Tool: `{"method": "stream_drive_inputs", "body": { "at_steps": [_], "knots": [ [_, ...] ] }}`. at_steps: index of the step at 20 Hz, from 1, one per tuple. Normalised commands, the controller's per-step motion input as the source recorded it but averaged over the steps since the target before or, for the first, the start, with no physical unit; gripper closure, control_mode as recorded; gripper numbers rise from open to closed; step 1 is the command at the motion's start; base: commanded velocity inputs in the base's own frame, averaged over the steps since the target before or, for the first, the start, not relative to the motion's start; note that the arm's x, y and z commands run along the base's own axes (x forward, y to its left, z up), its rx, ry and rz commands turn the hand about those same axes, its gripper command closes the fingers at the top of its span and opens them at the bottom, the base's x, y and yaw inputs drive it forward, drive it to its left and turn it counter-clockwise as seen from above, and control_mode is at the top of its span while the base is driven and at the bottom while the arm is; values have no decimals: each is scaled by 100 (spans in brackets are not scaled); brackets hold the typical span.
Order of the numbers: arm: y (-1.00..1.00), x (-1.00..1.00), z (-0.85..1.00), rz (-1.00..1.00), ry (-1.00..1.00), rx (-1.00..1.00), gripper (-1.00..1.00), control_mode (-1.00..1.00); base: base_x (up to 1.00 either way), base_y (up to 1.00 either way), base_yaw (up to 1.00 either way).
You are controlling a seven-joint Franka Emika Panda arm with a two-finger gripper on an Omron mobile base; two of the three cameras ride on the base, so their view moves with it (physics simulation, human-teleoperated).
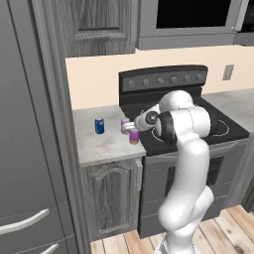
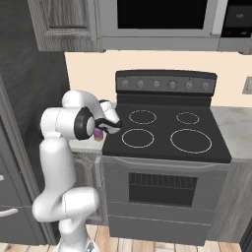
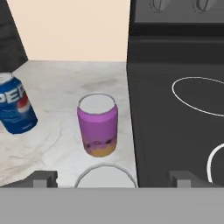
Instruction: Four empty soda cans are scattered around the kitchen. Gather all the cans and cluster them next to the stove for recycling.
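The gripper (image 3: 106, 180) is standing released, its two dark squared fingertips (image 3: 42, 178) spread wide at either side of a silvery round can top (image 3: 105, 177) that is showing between them at the bottom of the hand view; the fingertips are not pressing on it, and whether the can body below is purple cannot be told from that view.

Just beyond it, a purple can (image 3: 98, 125) is standing upright on the pale marble counter (image 3: 57, 83); it is a smooth cylinder with a flat silvery lid and a yellowish band near its base; it is sitting just beside the stove's left edge. A blue can (image 3: 15, 107) with white lettering and a red-and-white mark is standing to its left, apart from it.

In the left base view, the blue can (image 1: 99, 125) is standing alone on the veined counter, while two purple cans (image 1: 130, 131) are standing close together beside the stove (image 1: 198, 106), partly covered by the white, rounded arm (image 1: 186, 149).

The stove (image 2: 167, 133) is presenting a flat, glossy black top with thin white ring marks; its dark grey back panel (image 2: 166, 83) is carrying a row of round knobs; the cabinets (image 1: 111, 193) are showing grey wood grain with an arched panel door.
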Motion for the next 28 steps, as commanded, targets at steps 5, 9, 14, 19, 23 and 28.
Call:
{"method": "stream_drive_inputs", "body": {
  "at_steps": [5,9,14,19,23,28],
  "knots": [
    [1,-15,35,-5,-7,0,-100,-100,0,0,0],
    [0,-35,28,-6,-7,0,-100,-100,0,0,0],
    [-1,-33,40,-7,-7,0,-100,-100,0,0,0],
    [-5,-36,43,-6,-6,0,-100,-100,0,0,0],
    [-11,-48,40,-3,-1,1,-100,-100,0,0,0],
    [-11,-66,37,-1,0,3,-100,-100,0,0,0]
  ]
}}
